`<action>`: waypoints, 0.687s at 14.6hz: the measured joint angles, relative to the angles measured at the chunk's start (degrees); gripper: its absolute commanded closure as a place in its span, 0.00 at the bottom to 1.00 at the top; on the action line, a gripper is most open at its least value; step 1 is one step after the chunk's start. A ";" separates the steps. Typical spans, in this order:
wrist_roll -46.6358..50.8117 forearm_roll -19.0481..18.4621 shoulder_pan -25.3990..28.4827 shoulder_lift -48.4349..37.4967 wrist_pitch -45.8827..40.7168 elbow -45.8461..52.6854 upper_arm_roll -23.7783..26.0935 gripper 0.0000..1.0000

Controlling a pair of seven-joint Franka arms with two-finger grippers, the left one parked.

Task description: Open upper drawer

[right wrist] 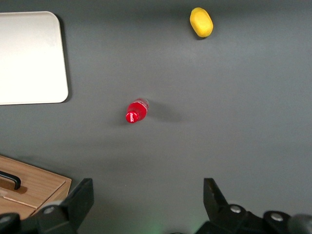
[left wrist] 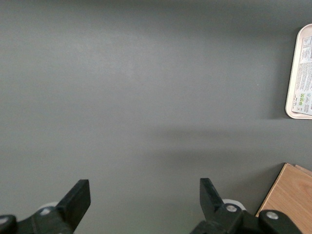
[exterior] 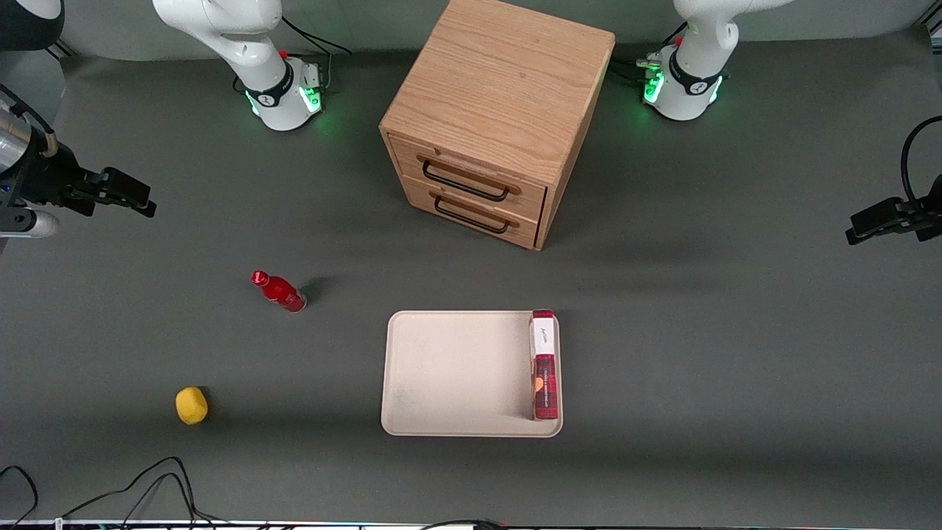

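The upper drawer [exterior: 467, 174] is sitting shut in the wooden cabinet [exterior: 500, 88], its black bar handle [exterior: 465, 181] facing the front camera, directly above the matching lower drawer [exterior: 475, 212]. The gripper [exterior: 129, 193] is hanging wide open and holding nothing at the working arm's end of the table [exterior: 736, 331], well apart from the cabinet. Only the front view is showing both drawer fronts; the right wrist view is catching just a cabinet corner, plus the red bottle [right wrist: 136, 111] and yellow ball [right wrist: 201, 22] from above. A red box [exterior: 544, 366] is lying in the beige tray [exterior: 456, 368] along its edge; its white label is showing writing too small to read
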 measured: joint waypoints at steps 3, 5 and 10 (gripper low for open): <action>0.00 0.00 -0.01 0.00 0.03 -0.01 -0.04 0.00; 0.00 0.40 -0.01 0.01 0.04 -0.04 -0.04 0.00; -0.09 8.74 0.58 0.58 0.19 -0.61 0.58 0.00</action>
